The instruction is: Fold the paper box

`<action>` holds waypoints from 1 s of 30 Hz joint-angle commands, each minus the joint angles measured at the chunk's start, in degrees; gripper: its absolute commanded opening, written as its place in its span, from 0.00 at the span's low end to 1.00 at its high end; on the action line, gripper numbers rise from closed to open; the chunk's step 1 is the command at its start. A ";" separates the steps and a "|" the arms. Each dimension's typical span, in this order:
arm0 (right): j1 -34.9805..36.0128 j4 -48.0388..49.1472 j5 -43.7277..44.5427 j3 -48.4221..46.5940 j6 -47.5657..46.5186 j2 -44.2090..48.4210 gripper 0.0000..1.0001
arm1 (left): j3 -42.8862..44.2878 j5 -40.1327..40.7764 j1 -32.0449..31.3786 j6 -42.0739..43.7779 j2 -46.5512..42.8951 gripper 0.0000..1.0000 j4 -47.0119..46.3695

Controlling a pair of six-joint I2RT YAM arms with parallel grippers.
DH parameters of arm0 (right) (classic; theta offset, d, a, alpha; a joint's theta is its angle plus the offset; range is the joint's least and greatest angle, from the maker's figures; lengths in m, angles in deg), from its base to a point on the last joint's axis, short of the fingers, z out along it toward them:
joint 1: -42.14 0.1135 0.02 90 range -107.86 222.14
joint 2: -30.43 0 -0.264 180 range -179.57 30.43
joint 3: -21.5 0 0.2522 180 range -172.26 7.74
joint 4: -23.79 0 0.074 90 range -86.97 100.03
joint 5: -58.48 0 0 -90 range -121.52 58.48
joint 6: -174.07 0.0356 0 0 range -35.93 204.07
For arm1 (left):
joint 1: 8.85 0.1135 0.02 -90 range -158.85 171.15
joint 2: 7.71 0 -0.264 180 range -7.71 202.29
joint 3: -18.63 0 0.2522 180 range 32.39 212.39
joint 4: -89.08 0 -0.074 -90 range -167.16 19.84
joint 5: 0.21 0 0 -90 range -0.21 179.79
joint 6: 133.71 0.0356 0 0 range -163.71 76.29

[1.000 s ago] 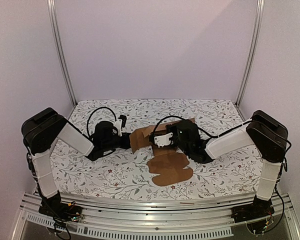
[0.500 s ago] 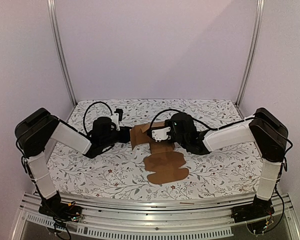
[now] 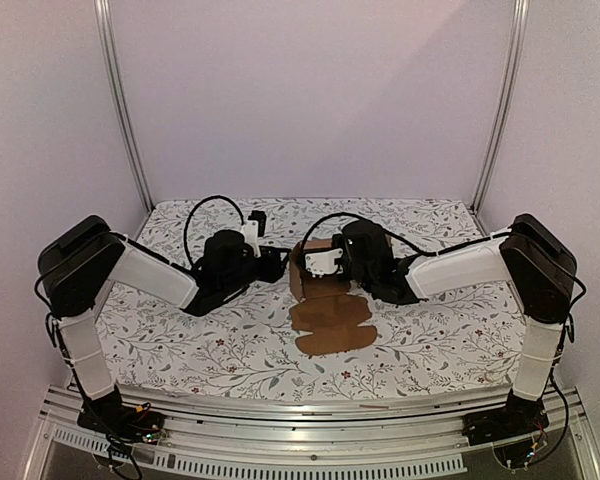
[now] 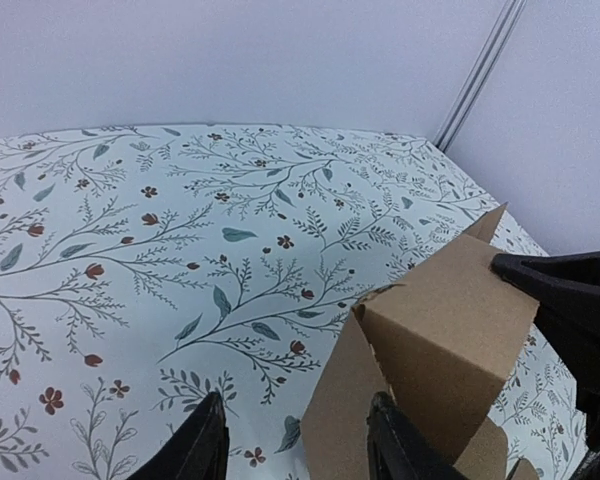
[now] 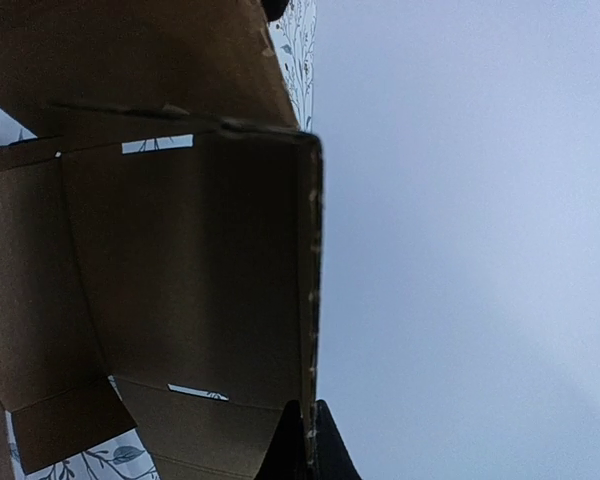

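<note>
Nearest the arm bases, on the near side of both claws, the flat part of the paper box (image 3: 330,322) lies spread on the flowered desk (image 3: 180,335), its brown flaps unfolded. Just beyond it the rest of the box stands raised as creased panels, directly below and against the right claw (image 3: 323,262).

That claw is pinched fully closed on the edge of one upright panel. In its wrist view the dark fingers (image 5: 325,458) meet on the thin cardboard edge. The panels fill the space to one side of them, with slits of flowered cloth showing through the creases.

The left claw (image 3: 277,262) sits level with the right one, on the opposite side of the raised panels. Its jaws stand partly apart and grip nothing. In its wrist view a folded corner of the box rises just ahead of the claw, against the finger nearer the right claw. The lower cardboard edge reaches into the gap between the fingers (image 4: 205,445), while the other finger hangs over bare cloth. Past the box's top corner, the black tip of the right claw touches the cardboard.

Farther out, the desk runs on beyond both claws to a pale wall (image 3: 310,100).
</note>
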 commanded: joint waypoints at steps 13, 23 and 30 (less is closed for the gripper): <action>0.02 0.20 0.67 3.92 1.78 0.02 0.00 | -2.11 -3.23 -3.28 -0.78 4.91 0.49 -6.67; 0.00 0.29 0.85 4.61 2.07 0.56 0.00 | -9.13 -11.65 -3.52 -2.78 5.30 0.52 -22.15; -0.02 0.24 0.37 5.13 1.89 1.22 0.00 | -11.65 -15.29 -3.60 -3.53 5.54 0.53 -27.33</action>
